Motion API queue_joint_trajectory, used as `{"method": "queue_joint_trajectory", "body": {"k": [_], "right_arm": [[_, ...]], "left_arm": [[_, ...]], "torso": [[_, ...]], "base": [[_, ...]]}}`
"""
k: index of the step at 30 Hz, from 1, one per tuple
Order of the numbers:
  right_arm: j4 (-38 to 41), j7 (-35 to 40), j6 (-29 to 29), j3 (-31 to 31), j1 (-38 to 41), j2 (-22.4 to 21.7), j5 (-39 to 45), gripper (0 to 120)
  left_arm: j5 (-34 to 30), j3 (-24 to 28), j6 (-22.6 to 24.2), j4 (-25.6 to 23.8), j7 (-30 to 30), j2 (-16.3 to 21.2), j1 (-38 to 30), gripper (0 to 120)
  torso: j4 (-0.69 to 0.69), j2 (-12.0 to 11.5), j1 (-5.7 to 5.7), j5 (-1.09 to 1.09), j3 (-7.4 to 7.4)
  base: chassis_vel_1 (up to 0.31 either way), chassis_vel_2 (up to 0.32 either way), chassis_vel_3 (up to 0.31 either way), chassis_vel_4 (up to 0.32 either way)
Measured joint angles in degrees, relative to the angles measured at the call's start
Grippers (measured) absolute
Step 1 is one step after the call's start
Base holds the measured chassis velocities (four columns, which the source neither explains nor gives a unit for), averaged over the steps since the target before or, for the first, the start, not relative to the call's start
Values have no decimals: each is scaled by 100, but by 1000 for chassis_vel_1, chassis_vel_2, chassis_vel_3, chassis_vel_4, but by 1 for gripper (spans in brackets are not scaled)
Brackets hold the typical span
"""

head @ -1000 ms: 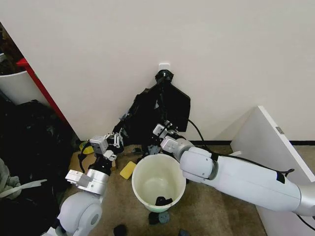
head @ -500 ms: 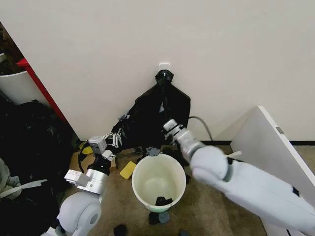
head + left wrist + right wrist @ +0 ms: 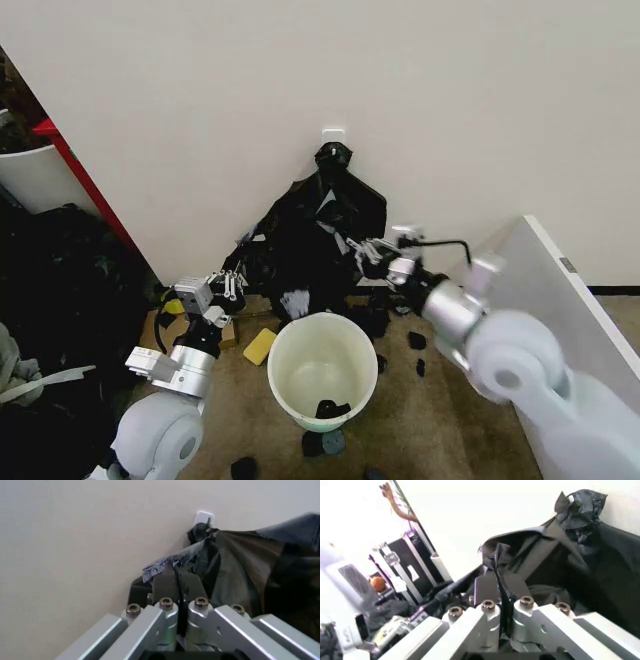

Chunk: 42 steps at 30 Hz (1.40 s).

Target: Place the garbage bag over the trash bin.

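Above trash bin [image 3: 322, 370]: right gripper [image 3: 362, 250], left gripper [image 3: 234, 283] each pinch garbage bag [image 3: 300, 262] film.

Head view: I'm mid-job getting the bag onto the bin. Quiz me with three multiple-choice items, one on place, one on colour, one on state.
1. Where is the trash bin?
A. On the floor between the two arms
B. On the white cabinet
C. Hung on the wall

2. What colour is the bin's inside?
A. Red
B. Cream
C. Blue

3. What is the state of the left hand?
A. Wide open, holding nothing
B. Shut on a yellow sponge
C. Shut on the garbage bag

Answers:
1. A: the trash bin stands on the floor, with the left hand to one side and the right hand beyond its far rim.
2. B: its inner wall reads cream.
3. C: in the left wrist view its fingers pinch an edge of the garbage bag; the right hand also grips the bag.
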Motion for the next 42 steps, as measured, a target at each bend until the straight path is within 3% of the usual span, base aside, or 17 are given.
{"method": "queue_joint_trajectory", "body": {"k": [4,11,19,26,34,42], "right_arm": [[263,8,8,126,-509,163,-194,0],[469,32,85,202,-1474,532,-707,0],[323,-23,295,-77,-1972,975,-1314,0],[-309,-45,746,-324,-2458,1496,-2149,0],[-811,50,993,-236,-2626,1693,-2381,0],[-1368,346,1214,-347,-2871,1873,-2860,0]], "left_arm": [[229,18,-48,-180,68,-34,431,0],[748,49,-238,-379,139,-455,1062,0],[899,51,-374,-263,186,-462,1223,0],[944,272,-481,584,158,-595,954,0],[1017,715,-483,1250,101,-815,467,0],[1373,1141,-607,1858,68,-1012,420,0]], "torso": [[1,0,0,1,0],[0,0,-1,0,0],[0,0,0,1,0],[0,0,0,0,1],[0,-1,0,0,1],[0,-1,0,1,1]], "base": [[0,0,0,0],[0,0,0,0],[0,0,0,0],[0,0,0,0],[0,0,0,0],[0,0,0,0]]}}
